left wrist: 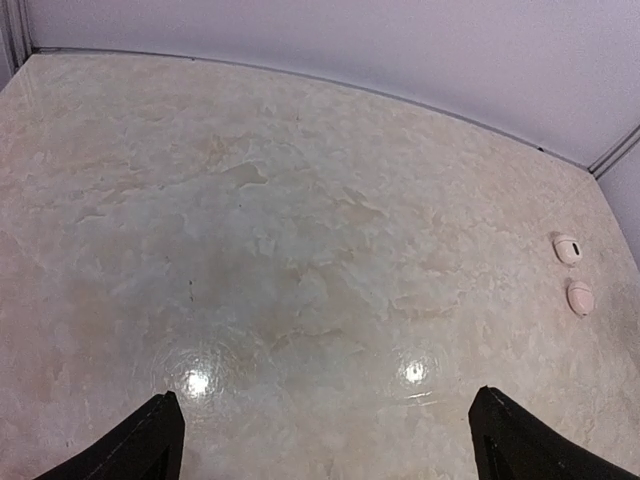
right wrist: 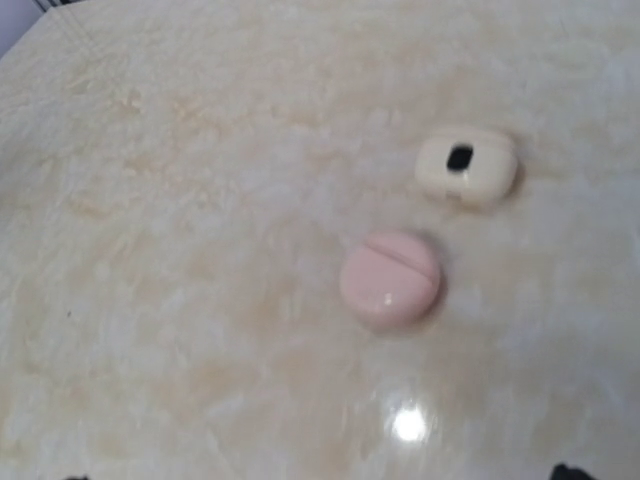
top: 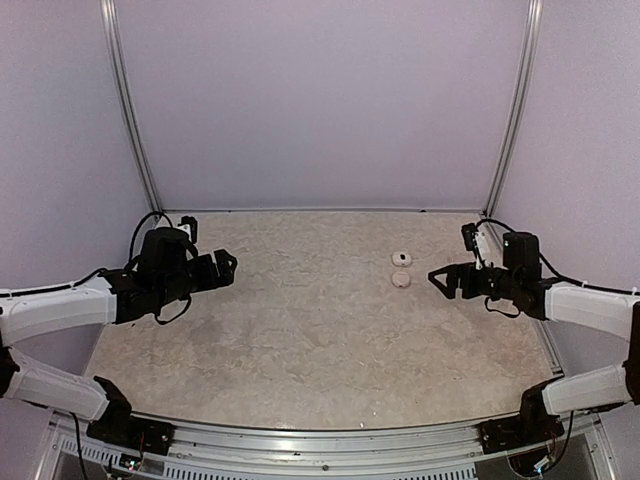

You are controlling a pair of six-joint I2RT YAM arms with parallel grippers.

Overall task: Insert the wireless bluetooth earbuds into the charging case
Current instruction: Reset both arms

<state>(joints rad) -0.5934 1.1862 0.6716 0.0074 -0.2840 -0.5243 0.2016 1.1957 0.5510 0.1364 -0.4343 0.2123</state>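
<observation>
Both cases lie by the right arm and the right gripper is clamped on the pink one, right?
No. The white case and pink case lie by the right arm, but the right gripper is open and apart from the pink one. The top external view shows the gap.

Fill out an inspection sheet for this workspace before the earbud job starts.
Surface: beige marbled tabletop, glossy, with spots of light glare.
Job's things: pink round case, shut; white case with a dark spot on top, just beyond it and not touching; no loose earbuds seen.
Clutter: nothing seen.
Grippers: left gripper and right gripper both open and empty; the right one is nearer the cases.
Cables: black cables loop behind each wrist.
Surroundings: plain pale walls, metal frame posts.
</observation>
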